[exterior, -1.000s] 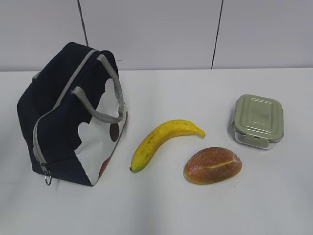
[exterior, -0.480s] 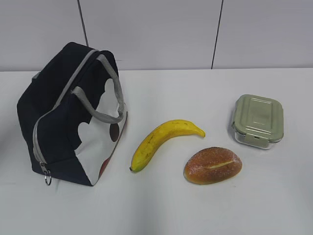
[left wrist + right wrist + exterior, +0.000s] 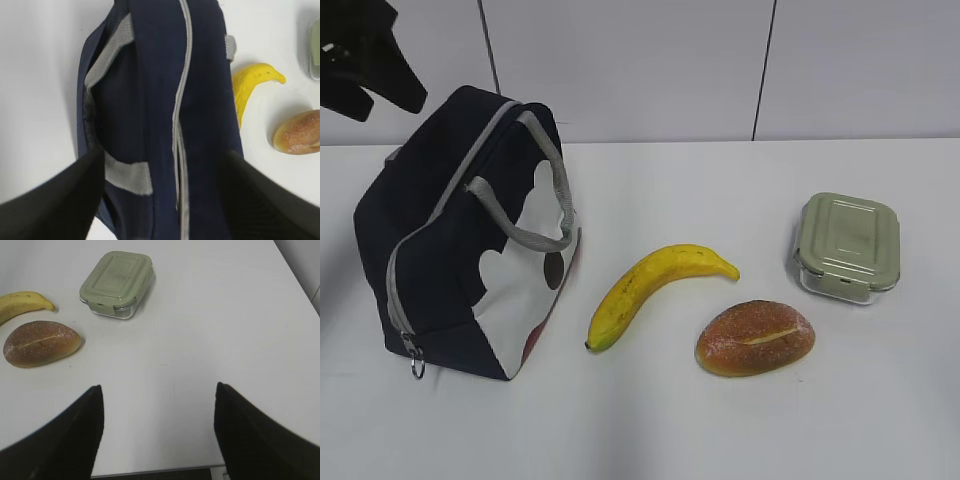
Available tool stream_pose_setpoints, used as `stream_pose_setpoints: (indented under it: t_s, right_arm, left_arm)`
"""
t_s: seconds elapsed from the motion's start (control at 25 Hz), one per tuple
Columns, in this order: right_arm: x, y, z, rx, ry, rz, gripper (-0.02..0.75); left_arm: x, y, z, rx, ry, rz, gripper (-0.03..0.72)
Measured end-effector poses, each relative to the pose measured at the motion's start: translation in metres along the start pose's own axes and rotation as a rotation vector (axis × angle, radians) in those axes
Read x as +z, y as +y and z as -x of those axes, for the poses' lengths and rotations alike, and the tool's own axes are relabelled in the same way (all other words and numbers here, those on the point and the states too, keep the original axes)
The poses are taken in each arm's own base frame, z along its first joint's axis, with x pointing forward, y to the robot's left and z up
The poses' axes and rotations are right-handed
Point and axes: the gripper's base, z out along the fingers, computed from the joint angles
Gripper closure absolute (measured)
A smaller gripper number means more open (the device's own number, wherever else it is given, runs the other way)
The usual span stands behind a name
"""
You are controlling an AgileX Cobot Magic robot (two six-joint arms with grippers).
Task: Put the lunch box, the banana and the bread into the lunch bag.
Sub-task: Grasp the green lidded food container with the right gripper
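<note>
**End effectors apart over an unzipped bag**

The left end effector hangs above the lunch bag, fingers spread, gripping nothing; its zipper looks undone, the mouth a narrow slit. The right end effector is released over bare worktop near the right edge. Banana, bread and lunch box lie apart right of the bag.

Left hand cut by frame edge; lunch bag hides banana end.
</note>
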Motion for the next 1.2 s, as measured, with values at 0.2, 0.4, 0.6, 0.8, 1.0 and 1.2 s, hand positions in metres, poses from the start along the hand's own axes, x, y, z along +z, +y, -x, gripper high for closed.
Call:
stream_pose_setpoints:
  t_s: [0.2,0.4,0.6,0.8,1.0,1.2]
  right_arm:
    - [0.0,0.0,0.0,0.0,0.0,0.0,0.227]
    - [0.0,0.0,0.0,0.0,0.0,0.0,0.227]
    - [0.0,0.0,0.0,0.0,0.0,0.0,0.227]
    - [0.0,0.0,0.0,0.0,0.0,0.0,0.227]
    - [0.0,0.0,0.0,0.0,0.0,0.0,0.227]
    - [0.0,0.0,0.0,0.0,0.0,0.0,0.227]
  left_arm:
    - [0.031,0.011,0.015,-0.008,0.084,-0.013,0.295]
    - [0.051,0.017,0.021,-0.014,0.137,-0.021,0.343]
    - [0.061,0.021,0.022,-0.02,0.157,-0.022,0.37]
    - [0.063,0.022,0.022,-0.022,0.158,-0.022,0.518]
    - [0.063,0.021,0.022,-0.028,0.153,-0.033,0.68]
    - [0.063,0.018,0.023,-0.042,0.153,-0.06,0.688]
